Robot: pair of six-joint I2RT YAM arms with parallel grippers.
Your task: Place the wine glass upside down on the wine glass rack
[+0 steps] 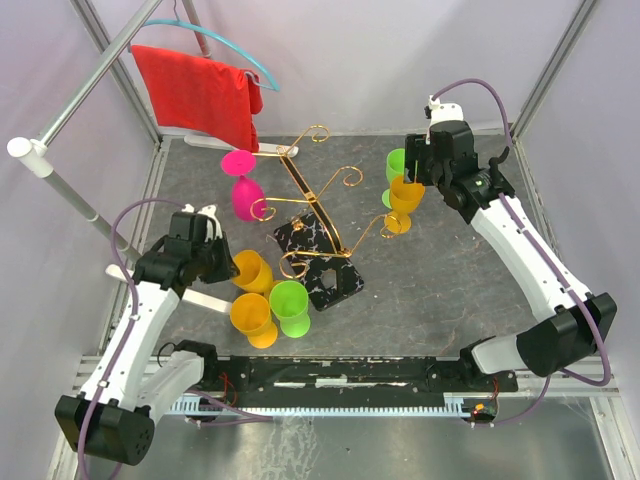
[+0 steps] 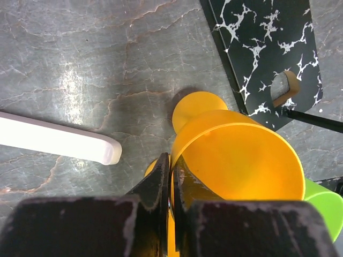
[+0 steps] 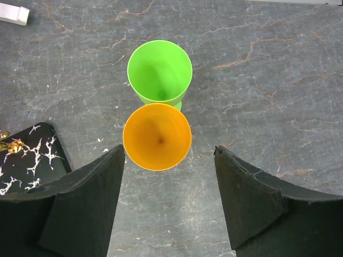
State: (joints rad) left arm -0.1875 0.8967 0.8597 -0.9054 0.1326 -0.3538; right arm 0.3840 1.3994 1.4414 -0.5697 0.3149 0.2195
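Note:
My left gripper (image 2: 171,160) is shut on the rim of an orange wine glass (image 2: 236,160), one finger inside the bowl and one outside. From above, that left gripper (image 1: 215,250) sits at the orange wine glass (image 1: 252,270), left of the rack's black marbled base (image 1: 322,262). The gold wire wine glass rack (image 1: 310,195) stands mid-table with a pink glass (image 1: 243,192) hanging upside down on it. My right gripper (image 3: 169,155) is open above an upright orange glass (image 3: 157,136) and a green one (image 3: 159,72).
A second orange glass (image 1: 252,315) and a green glass (image 1: 290,305) stand close to the held one. A white strip (image 2: 59,142) lies on the table to its left. A red towel (image 1: 200,90) hangs on a hanger at the back left, beside a metal pole (image 1: 60,185).

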